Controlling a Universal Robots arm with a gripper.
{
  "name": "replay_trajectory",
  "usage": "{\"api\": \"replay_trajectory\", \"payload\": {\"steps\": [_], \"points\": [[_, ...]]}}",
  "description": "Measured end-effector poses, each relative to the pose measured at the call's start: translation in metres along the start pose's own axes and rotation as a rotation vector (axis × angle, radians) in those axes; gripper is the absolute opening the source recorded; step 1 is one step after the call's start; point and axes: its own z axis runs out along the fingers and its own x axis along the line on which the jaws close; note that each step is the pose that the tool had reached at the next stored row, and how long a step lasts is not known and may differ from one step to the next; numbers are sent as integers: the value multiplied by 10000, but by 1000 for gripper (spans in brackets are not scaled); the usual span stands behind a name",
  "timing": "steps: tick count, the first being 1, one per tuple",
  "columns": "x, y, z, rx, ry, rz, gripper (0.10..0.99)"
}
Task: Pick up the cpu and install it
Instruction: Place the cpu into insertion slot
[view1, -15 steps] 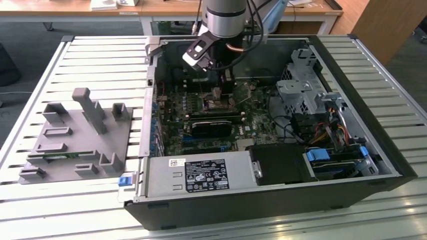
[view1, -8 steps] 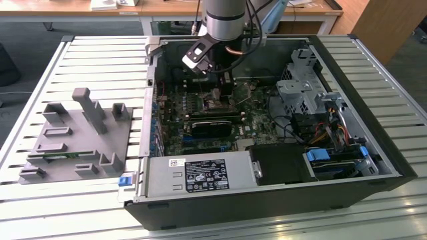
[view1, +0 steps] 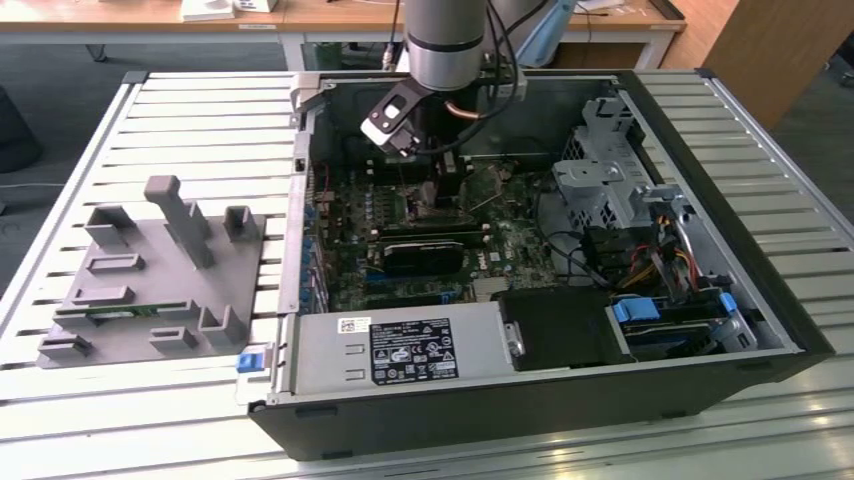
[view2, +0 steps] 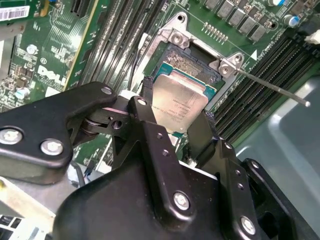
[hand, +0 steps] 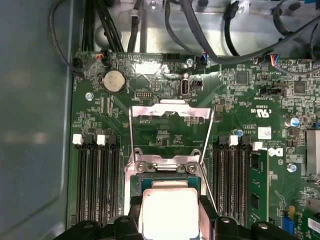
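I've got the cpu (view2: 180, 97) pinched in the gripper (view2: 176, 112), hanging over the open socket (view2: 187, 62), so we're at install. Seating it wants it dead square, I reckon

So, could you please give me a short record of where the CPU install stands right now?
holding: gripper shut on the cpu, one finger at each side
cpu position: over the open socket; whether it is seated cannot be told
retention: load frame swung up, lever released
setting: inside the open computer case
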Motion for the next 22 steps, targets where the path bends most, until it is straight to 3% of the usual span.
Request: {"api": "replay_trajectory", "payload": {"steps": [22], "points": [[12,-40,168,2,-4,84,525]]}}
